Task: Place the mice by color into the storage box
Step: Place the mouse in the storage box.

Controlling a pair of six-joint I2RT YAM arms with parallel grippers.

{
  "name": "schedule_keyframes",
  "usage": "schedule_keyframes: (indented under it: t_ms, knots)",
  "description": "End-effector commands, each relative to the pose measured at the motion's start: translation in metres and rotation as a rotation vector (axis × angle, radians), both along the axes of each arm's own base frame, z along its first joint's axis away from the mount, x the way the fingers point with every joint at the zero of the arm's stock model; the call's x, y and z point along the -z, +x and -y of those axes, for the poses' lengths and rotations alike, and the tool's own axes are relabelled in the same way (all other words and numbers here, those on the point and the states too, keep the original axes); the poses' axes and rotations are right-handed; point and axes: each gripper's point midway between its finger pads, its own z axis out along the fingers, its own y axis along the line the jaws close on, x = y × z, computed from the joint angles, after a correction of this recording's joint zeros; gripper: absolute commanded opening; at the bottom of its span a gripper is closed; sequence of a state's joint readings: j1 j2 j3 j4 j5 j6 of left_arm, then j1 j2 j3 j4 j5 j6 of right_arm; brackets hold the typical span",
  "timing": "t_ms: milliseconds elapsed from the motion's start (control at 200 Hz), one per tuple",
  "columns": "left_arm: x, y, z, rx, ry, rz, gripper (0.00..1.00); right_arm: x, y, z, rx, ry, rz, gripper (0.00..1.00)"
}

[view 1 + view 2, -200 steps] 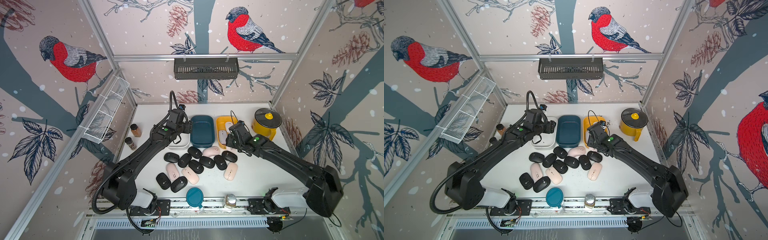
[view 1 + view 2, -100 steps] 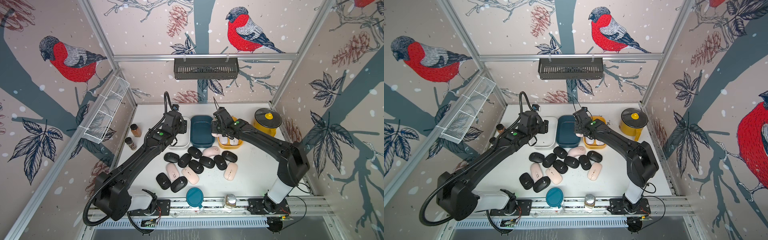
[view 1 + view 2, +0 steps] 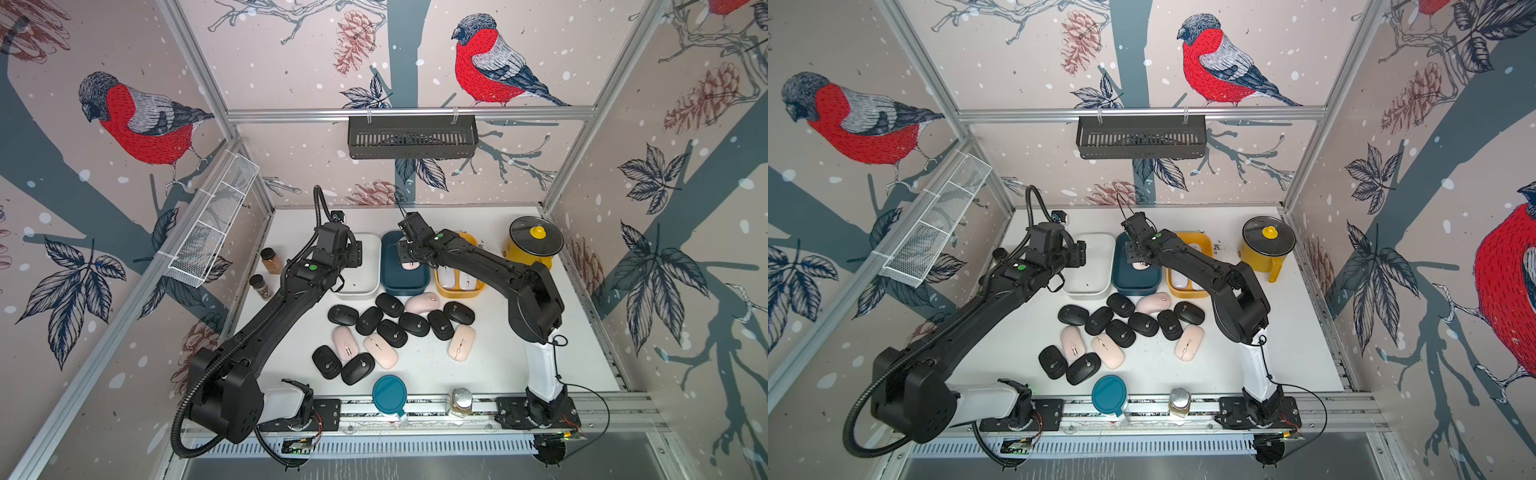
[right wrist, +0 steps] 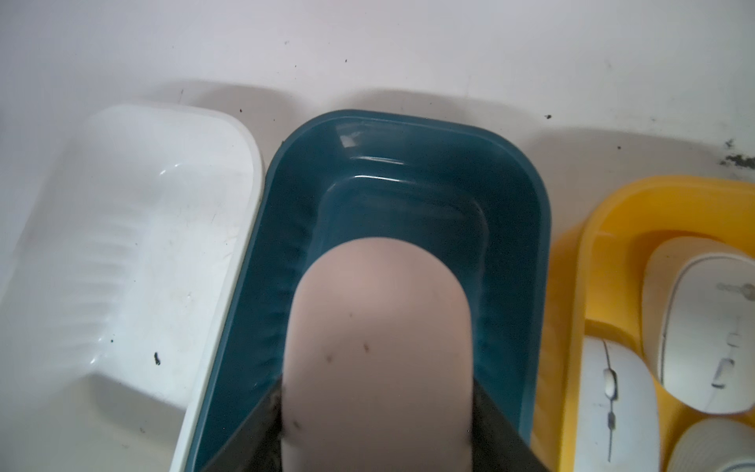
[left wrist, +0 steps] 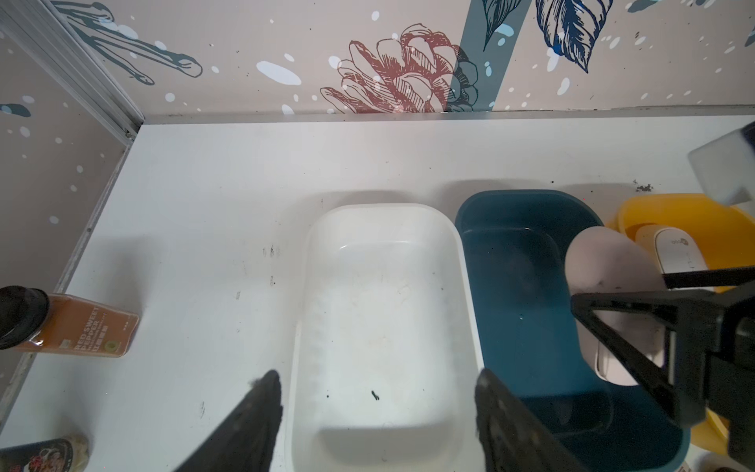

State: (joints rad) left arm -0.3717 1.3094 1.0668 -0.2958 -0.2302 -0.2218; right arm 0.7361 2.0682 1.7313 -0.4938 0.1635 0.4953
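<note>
Right pincer (image 3: 409, 258) has swung left, from over the yellow box (image 3: 476, 288) to over the blue box (image 3: 399, 284). The pink mouse (image 3: 411, 265) in its grip went with it. Right elbow now raised, arm folded back toward its base. Left pincer (image 3: 355, 257) has drifted slightly left over the white box (image 3: 368, 270).

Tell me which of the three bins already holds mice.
The yellow bin, with white mice lying in it; the white bin and teal bin show none lying inside.

Pale pink mouse (image 4: 378, 339), apparently aloft, within teal storage bin (image 4: 400, 163)
</note>
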Motion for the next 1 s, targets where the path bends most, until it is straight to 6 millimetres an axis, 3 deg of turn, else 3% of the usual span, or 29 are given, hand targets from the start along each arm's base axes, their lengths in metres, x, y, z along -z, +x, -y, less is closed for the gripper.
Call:
schedule_keyframes:
  t_ms: [0,410,715,996]
  knots:
    - [-0.008,0.0,0.001,-0.002,-0.025,0.025,0.74,0.003,0.001,-0.009,-0.034,-0.001,0.001,0.56]
    - [-0.021,-0.004,-0.002,-0.002,-0.03,0.063,0.74,0.014,0.0,-0.025,-0.055,0.016,0.021,0.57]
    - [-0.018,-0.008,0.0,0.003,-0.051,0.04,0.74,0.016,-0.004,-0.034,-0.072,0.029,0.029,0.58]
    - [-0.014,-0.019,-0.013,-0.029,-0.018,0.051,0.74,0.03,-0.002,-0.04,-0.073,0.041,0.012,0.59]
